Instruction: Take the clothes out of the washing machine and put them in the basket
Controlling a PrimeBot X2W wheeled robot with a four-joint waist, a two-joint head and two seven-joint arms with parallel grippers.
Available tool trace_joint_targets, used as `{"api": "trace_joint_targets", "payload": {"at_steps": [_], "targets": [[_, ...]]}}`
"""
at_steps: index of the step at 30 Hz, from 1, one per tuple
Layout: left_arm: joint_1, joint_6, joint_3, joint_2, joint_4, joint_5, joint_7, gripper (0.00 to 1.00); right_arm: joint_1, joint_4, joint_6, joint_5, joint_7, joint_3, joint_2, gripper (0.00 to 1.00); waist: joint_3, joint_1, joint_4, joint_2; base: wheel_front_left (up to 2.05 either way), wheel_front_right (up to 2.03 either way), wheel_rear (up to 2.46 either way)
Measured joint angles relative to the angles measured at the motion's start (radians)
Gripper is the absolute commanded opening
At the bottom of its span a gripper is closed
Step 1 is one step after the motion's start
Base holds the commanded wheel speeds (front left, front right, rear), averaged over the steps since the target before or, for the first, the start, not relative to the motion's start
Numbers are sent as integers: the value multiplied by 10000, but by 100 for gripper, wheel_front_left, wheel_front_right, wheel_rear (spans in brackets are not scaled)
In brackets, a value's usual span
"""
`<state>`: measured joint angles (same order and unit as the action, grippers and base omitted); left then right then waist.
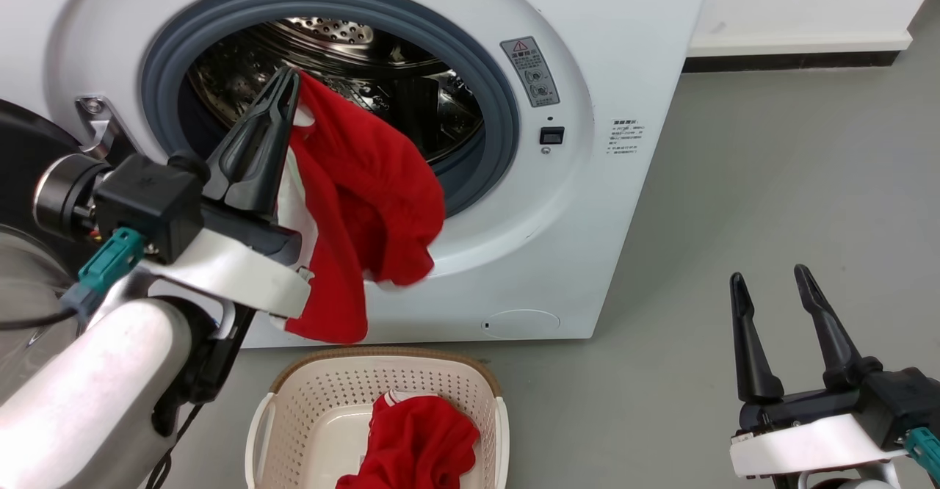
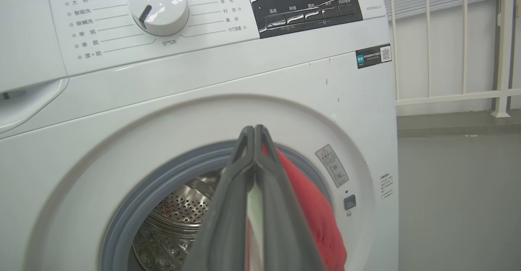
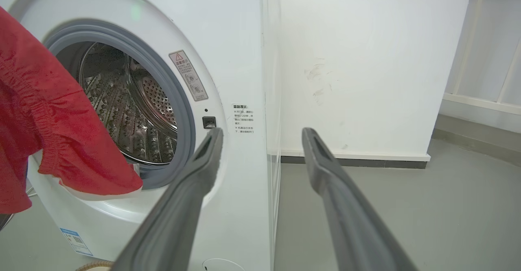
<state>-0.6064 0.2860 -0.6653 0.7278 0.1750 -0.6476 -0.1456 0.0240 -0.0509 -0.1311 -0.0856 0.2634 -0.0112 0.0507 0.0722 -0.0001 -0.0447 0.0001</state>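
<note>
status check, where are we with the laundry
Left tool shut on red garment, hanging in front of the washing machine porthole, basket below. Right tool open, holding nothing. One red piece already in basket. Drop path looks unobstructed.

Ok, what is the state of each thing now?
Large white front-loading washing machine: door open.
Red fabric garment with white trim: gripped, hanging before the porthole.
Left tool: shut on the garment.
Right tool: open, empty.
Cream perforated plastic basket: holds a second red garment.
</note>
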Motion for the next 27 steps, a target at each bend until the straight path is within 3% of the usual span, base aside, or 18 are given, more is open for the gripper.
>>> {"api": "trace_joint_targets", "payload": {"at_steps": [16,27], "targets": [[524,767,92,742,1925,362,435,0,127,56,0,-15,0,-13,-2,100,-232,0,156,0,0,0,0],[1930,771,-520,499,1551,-138,219,0,98,-13,0,29,0,-81,-2,100,20,0,283,0,0,0,0]]}}
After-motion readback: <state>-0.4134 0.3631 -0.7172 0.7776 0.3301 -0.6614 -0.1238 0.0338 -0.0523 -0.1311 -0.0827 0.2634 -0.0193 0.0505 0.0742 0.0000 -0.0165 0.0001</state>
